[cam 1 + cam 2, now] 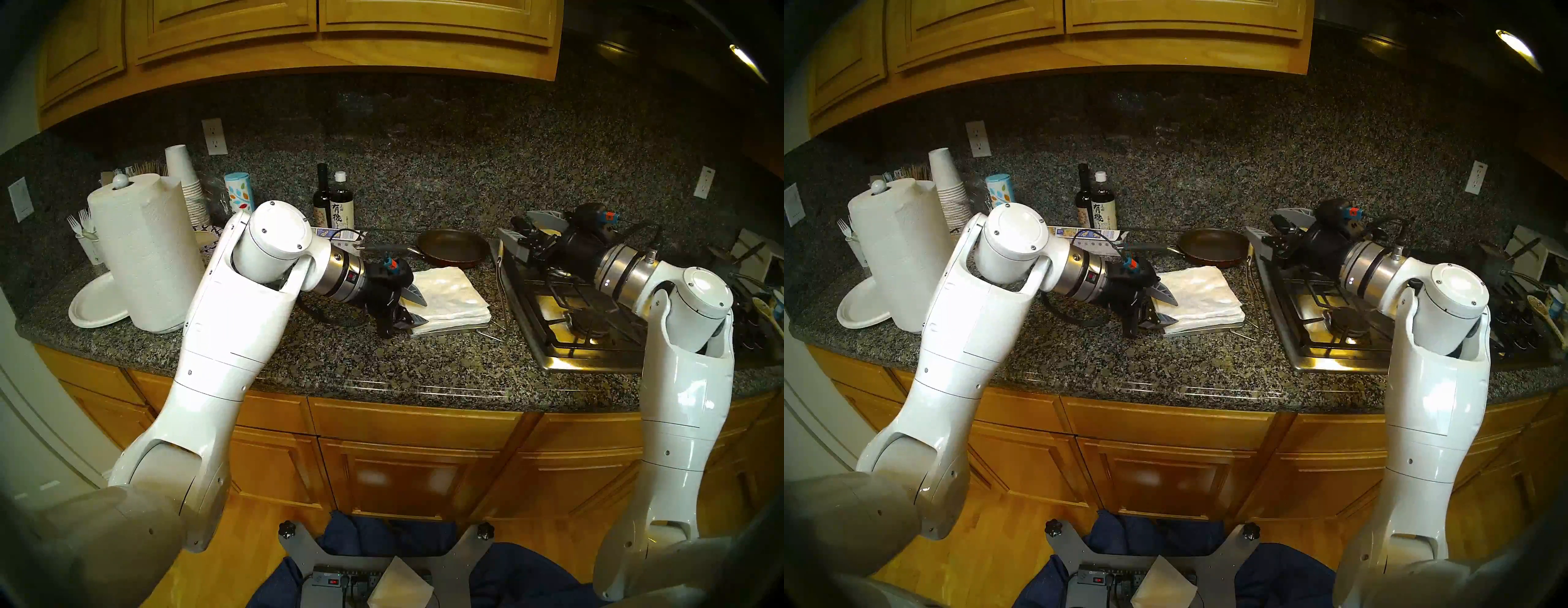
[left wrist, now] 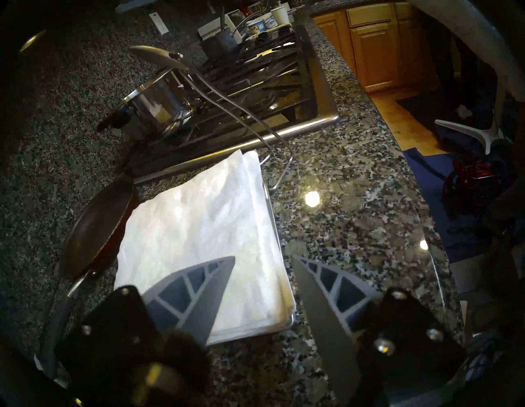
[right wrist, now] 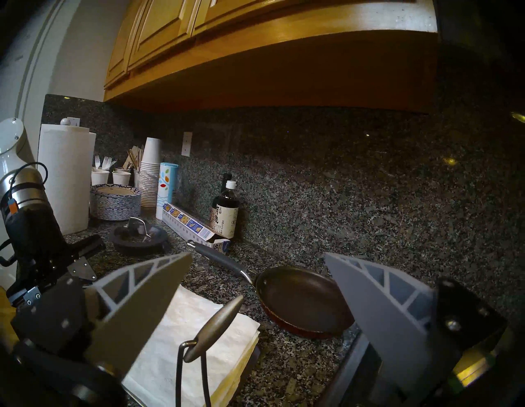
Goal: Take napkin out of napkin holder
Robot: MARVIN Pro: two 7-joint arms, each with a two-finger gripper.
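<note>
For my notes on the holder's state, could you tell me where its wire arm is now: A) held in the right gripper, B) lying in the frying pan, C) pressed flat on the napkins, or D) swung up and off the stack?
D: the wire arm stands raised beside the cooktop, its flattened tip clear of the napkin stack, and no gripper touches it.

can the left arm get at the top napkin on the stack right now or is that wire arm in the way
Probably yes. The wire arm is swung up and back toward the stove, clear of the napkin stack. The left gripper is open at the stack's near corner, one finger over the top napkin, nothing between.
</note>
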